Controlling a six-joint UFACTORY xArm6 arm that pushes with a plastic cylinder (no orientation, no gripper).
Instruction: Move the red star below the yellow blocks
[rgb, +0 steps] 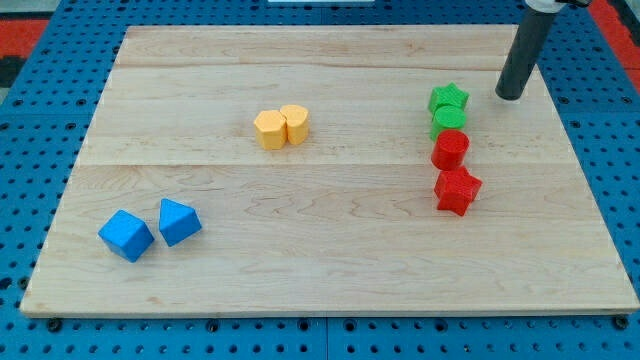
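Note:
The red star (457, 190) lies on the wooden board (330, 250) at the view's right, the lowest in a column of blocks. Above it sit a red cylinder (450, 150), a green cylinder (449, 121) and a green star (449, 99). Two yellow blocks, a hexagon (270, 130) and a heart (295, 124), touch each other near the board's middle, far to the left of the red star. My tip (509, 96) rests at the upper right, to the right of the green star and well above the red star.
Two blue blocks (126, 236) (179, 221) lie side by side at the view's lower left. The board sits on a blue perforated table (30, 150).

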